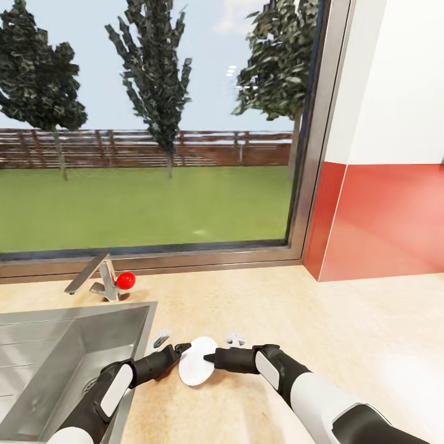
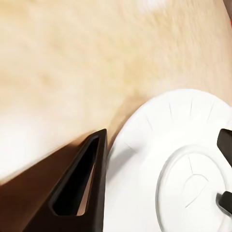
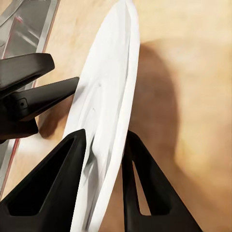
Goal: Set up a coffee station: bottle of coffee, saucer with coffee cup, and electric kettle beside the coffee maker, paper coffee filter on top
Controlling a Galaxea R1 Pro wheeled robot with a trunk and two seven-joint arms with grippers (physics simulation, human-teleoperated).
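From the head camera, your saucer (image 1: pixel 197 362) sits tilted just right of the sink (image 1: pixel 74 345), above the table (image 1: pixel 345 333), between the left gripper (image 1: pixel 183 349) and right gripper (image 1: pixel 208 357). The left wrist camera leaves that gripper's grip uncertain. The right wrist camera shows its fingers (image 3: pixel 53 193) clamped across the rim, keeping it edge-up for carrying.

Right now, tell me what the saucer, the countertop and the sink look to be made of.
The saucer: plain white, smooth and matte, probably ceramic, with faint moulded lines across its face. The countertop: pale wood or wood-look laminate, matte, with soft grain. The sink: brushed steel by its grey streaked sheen.
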